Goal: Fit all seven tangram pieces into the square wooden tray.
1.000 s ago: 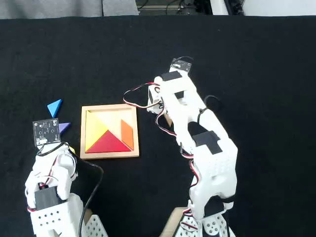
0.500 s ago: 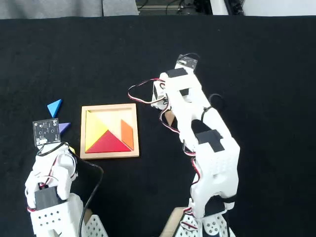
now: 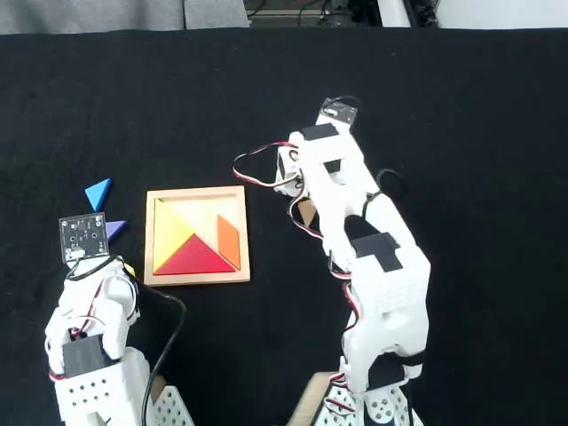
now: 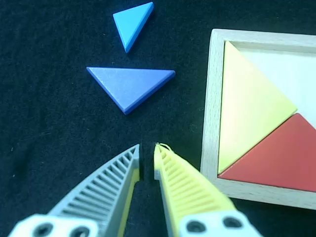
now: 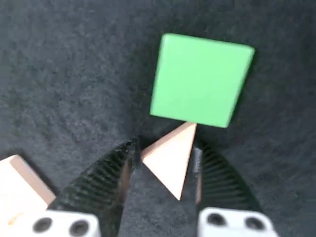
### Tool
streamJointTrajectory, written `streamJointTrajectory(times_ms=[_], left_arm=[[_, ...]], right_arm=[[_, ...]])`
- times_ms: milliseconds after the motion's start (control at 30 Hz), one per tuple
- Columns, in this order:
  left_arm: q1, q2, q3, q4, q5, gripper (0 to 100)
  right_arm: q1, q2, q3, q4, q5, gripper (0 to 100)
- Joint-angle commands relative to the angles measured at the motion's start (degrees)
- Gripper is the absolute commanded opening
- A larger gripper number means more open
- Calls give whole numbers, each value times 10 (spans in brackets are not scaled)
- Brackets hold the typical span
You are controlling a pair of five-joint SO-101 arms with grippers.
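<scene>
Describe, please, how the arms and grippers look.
The left arm and right arm are white, with black motor blocks and red, black and white cables. The left gripper has one grey and one yellow ribbed finger; the right gripper has black ribbed fingers.

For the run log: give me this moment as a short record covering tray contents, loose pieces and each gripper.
tray: square wooden tray holds yellow triangle, red triangle and orange piece; one corner is bare wood
loose beside tray: light blue triangle, dark blue triangle
loose at right gripper: green square, pale triangle
left gripper: jaws nearly together, nothing between them, beside the tray
right gripper: jaws against both sides of the pale triangle
pieces outside tray: four seen
</scene>
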Motion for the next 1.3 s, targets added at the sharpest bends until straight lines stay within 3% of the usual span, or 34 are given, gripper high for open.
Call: streamJointTrajectory(times_ms=[0, 267, 667, 1000, 1133, 1267], left_arm=[[7, -3, -2, -7, -4, 66], [7, -3, -2, -7, -22, 66], [6, -3, -2, -7, -22, 66], [5, -3, -2, -7, -23, 66], [6, -3, -2, -7, -23, 66], [4, -3, -2, -7, -23, 66]], right_arm=[[-5, 15, -36, -7, -2, 90], [-11, 13, -83, 55, 40, 19], [-124, 14, -264, 266, 175, 11], [-247, 18, -266, 223, 149, 11], [-249, 43, -269, 167, 136, 11], [-207, 36, -305, 221, 142, 11]])
